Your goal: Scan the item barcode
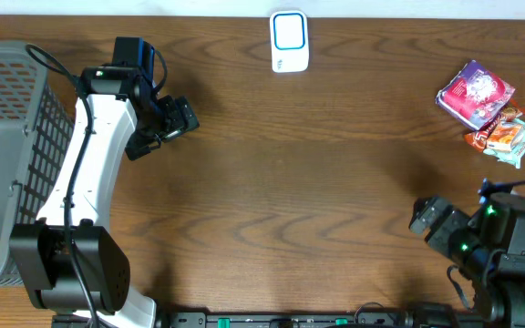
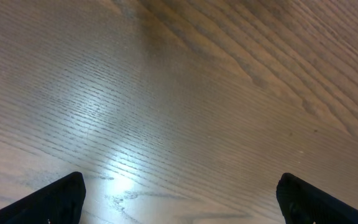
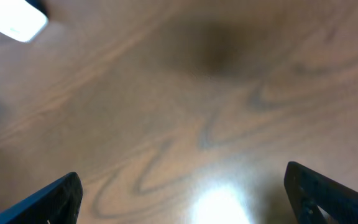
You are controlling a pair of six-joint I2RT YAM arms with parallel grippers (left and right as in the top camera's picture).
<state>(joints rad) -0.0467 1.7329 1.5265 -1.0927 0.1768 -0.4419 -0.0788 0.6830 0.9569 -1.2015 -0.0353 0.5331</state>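
Note:
A white barcode scanner with a blue-edged window [image 1: 289,41] stands at the back middle of the table; it also shows as a blurred white shape [image 3: 14,18] at the top left of the right wrist view. The items lie at the far right: a pink-purple packet [image 1: 476,94] and orange snack packets [image 1: 504,135] just in front of it. My left gripper [image 1: 179,118] hangs open over bare wood at the left, far from the items. My right gripper [image 1: 429,221] is open near the front right, short of the packets. Both wrist views show only wood between the black fingertips [image 2: 55,199] [image 3: 48,202].
A grey mesh basket [image 1: 7,146] fills the left edge beside the left arm. The brown wooden table [image 1: 317,182] spreads between the two arms.

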